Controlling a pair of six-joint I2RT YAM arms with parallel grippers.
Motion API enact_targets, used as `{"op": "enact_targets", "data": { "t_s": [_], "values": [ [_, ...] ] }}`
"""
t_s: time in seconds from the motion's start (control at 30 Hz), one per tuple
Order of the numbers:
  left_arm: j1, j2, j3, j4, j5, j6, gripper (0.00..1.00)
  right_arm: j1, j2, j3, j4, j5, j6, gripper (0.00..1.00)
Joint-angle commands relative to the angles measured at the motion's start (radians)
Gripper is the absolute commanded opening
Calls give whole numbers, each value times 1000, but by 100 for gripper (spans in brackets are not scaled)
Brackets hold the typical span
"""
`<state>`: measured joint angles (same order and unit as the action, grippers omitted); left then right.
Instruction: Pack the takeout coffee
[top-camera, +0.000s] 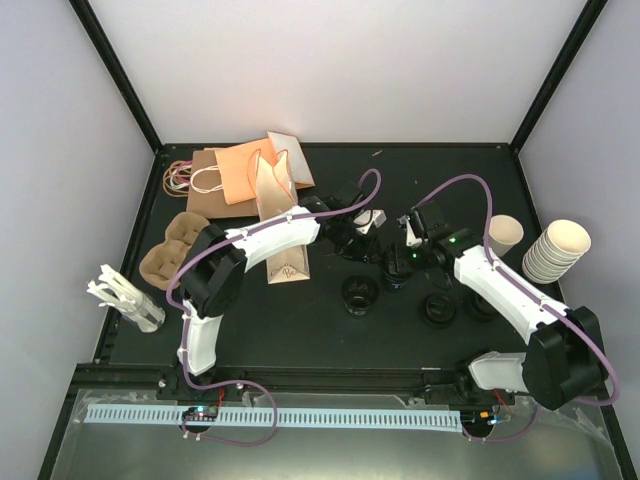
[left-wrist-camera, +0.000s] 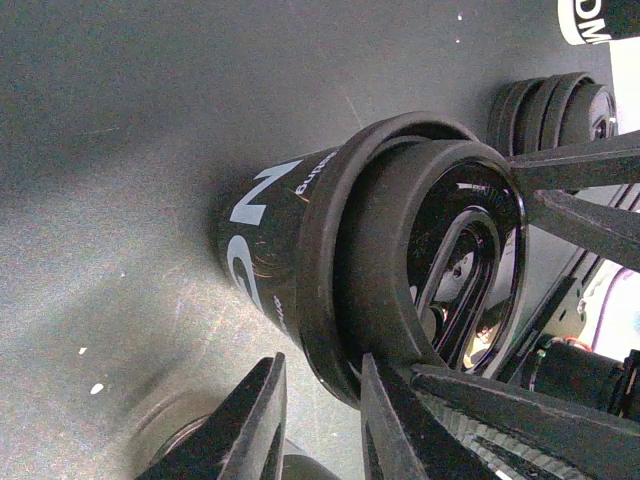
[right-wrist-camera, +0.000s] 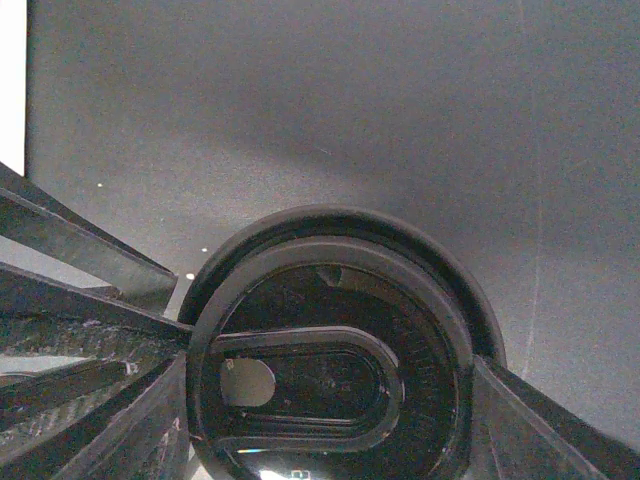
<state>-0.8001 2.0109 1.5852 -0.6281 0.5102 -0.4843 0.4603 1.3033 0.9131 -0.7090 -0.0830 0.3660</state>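
Observation:
A single cream paper cup stands upright at the right, apart from both grippers. At the centre of the table stands the takeout coffee, a black cup with white print, capped with a black lid. My right gripper is shut on that lid, one finger on each side; its fingers also show in the left wrist view. My left gripper sits at the lid's lower rim with a narrow gap between its jaws. One finger is against the lid, the other stands clear of the cup.
A stack of nested cream cups stands at the far right. Loose black lids lie in front of the cup. Paper bags and a cardboard cup carrier are at the back left, and a clear plastic piece lies at the left edge.

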Motion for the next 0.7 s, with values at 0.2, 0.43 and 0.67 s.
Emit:
{"op": "enact_targets", "data": {
  "t_s": [0.2, 0.43, 0.67],
  "values": [
    [-11, 44, -20, 12, -23, 0, 18, 32, 73, -65, -82, -15, 24, 60],
    [-11, 55, -29, 12, -23, 4, 18, 39, 80, -66, -86, -2, 29, 60],
    [-10, 64, -45, 15, -37, 3, 17, 43, 90, -67, -83, -2, 30, 60]
  ]
}}
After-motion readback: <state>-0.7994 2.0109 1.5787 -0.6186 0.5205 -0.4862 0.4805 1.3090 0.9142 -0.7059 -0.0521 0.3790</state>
